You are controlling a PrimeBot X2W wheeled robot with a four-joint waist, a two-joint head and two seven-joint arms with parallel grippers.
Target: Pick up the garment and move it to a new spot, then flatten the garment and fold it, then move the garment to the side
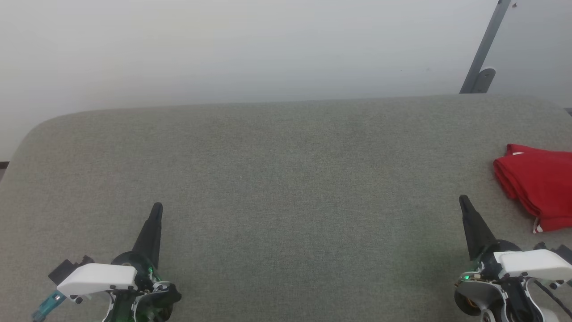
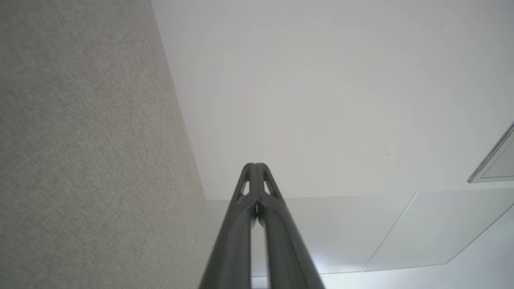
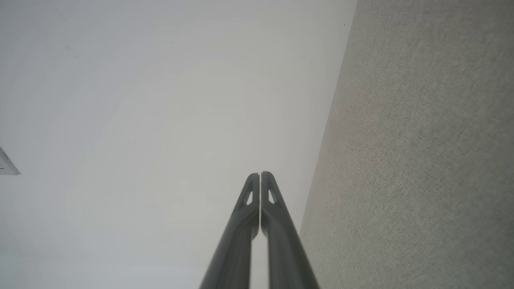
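one broad padded surface [image 1: 277, 170] spreads before the robot, covered in grey-green woven cloth with a fine, even, felt-like grain. its far edge runs straight and its far left corner is rounded off. behind it stands a plain pale wall [image 1: 214, 44], smooth and matt. at the upper right a slanted grey metal bar [image 1: 486, 44] with a rounded foot plate stands before that wall. in the left wrist view the cloth lies on the left, with the wall beside it and pale panels split by thin seams lower down. in the right wrist view the cloth lies on the right and the wall on the left.

the left gripper [image 1: 156, 209] shows at the lower left, its two long tapering fingers pressed together into one point and holding nothing. its body is glossy black with a white angular cover and a small green light. the right gripper [image 1: 464, 200], at the lower right, is likewise pinched closed and empty. both wrist views show the fingertips meeting, with small triangular cut-outs near the tips.

the garment [image 1: 538, 188] lies at the right edge of the surface, beyond and to the right of the right gripper and apart from it. it is a bright red soft bundle folded in layers, with a bit of white at its top left and striped trim at its lower corner.
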